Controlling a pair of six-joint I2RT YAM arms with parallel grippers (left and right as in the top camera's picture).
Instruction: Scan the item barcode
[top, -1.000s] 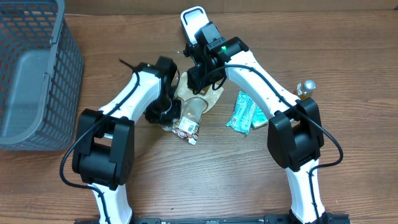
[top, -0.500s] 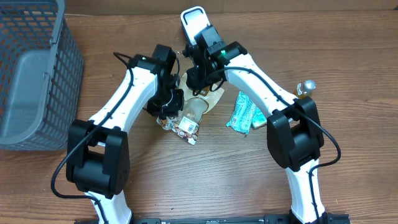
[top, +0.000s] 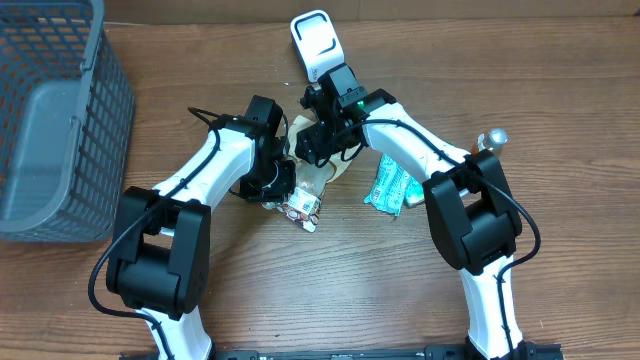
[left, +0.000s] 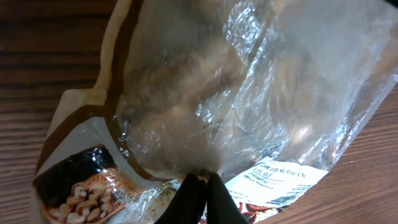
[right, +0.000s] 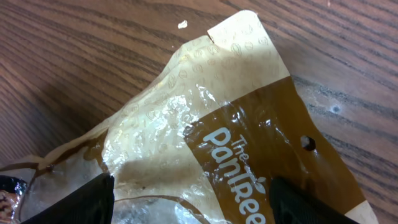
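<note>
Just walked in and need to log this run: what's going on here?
Both arms are working on one snack bag. The left gripper is pinched shut on its clear plastic, while the right gripper hangs open over the printed top end. The white scanner lies beyond them, in neither gripper.

Up close on the bag (left: 249, 93): crinkled clear film with a brown-trimmed edge, filling most of the view and lying on the wooden table (left: 50, 50). Pale lumpy contents show blurred through the plastic. The left gripper (left: 202, 182) comes in from the bottom, dark fingers pressed together, pinching a gather of film. Left of them is a cashew picture (left: 81, 193), and to the right a white label (left: 273, 180), its print too small to read.
</note>
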